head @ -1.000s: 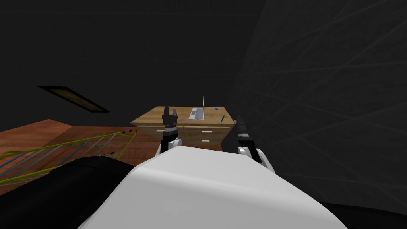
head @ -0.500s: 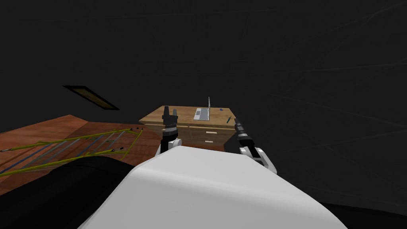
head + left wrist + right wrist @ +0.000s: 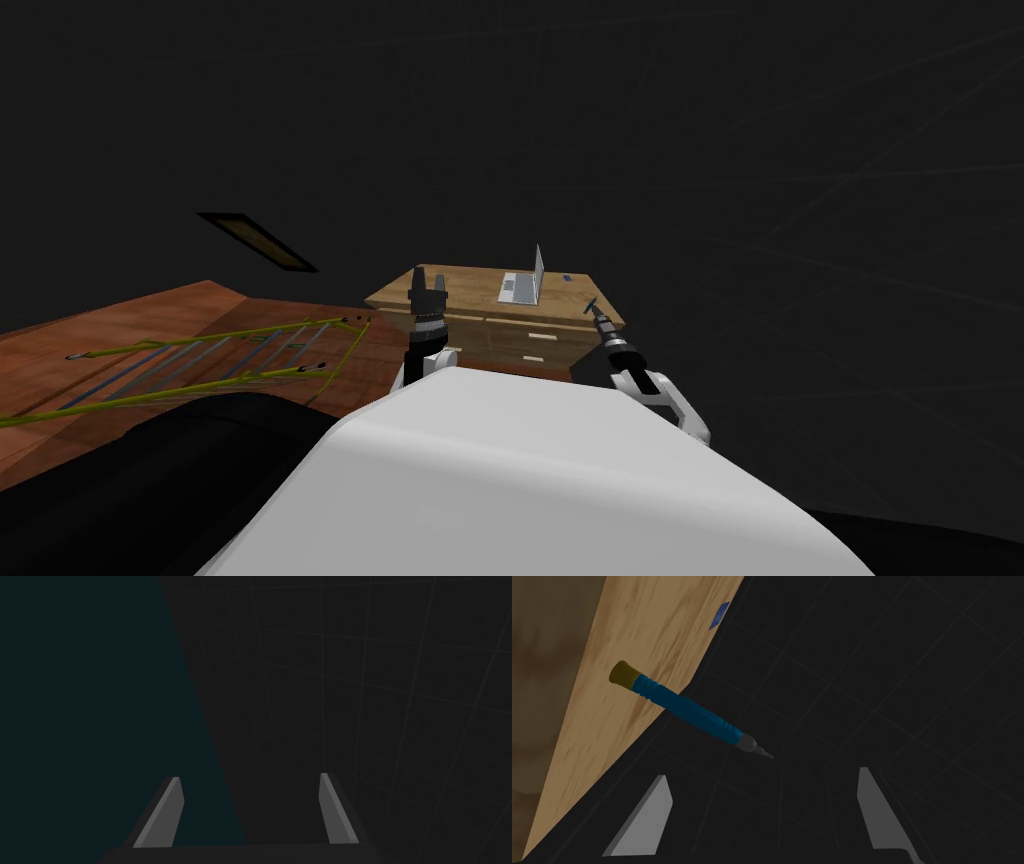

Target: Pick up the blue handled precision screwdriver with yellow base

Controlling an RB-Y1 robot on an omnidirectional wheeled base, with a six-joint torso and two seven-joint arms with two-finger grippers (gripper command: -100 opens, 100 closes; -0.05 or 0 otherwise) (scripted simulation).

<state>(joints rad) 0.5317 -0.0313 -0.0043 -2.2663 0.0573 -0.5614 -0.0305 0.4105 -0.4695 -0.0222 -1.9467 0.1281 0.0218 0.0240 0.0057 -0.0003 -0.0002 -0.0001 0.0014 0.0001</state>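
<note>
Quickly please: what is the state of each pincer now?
Left pincer: open, empty.
Right pincer: open, empty; the blue-handled screwdriver with yellow base stands ahead of it.

You're looking at a light wooden desk (image 3: 460, 292) with drawers (image 3: 532, 337) in its front. An open laptop (image 3: 522, 286) stands on its top. Near the desk's right edge lies a small blue flat item (image 3: 718, 615). The blue screwdriver (image 3: 687, 708) stands upright near that edge, yellow end on the wood, tip up
</note>
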